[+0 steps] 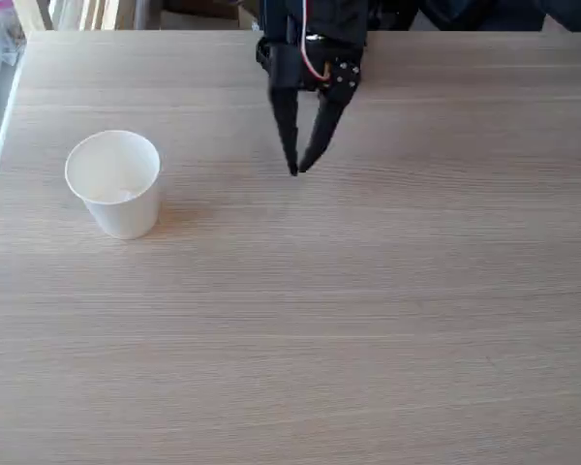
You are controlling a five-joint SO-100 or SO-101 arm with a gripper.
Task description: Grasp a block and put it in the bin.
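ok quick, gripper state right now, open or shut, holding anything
Black two-finger gripper: shut, fingertips meeting, nothing visible between them.

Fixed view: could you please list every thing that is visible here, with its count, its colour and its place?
Paper cup: one, white, upright on the left part of the table; something pale may lie inside, but I cannot tell what.
Table: one, light wood grain, under everything.
Clutter behind the far edge of the table: too blurred to name.
Gripper: one, black, over the upper middle of the table, to the right of the cup and apart from it; fingertips point down and almost meet, with nothing seen between them.
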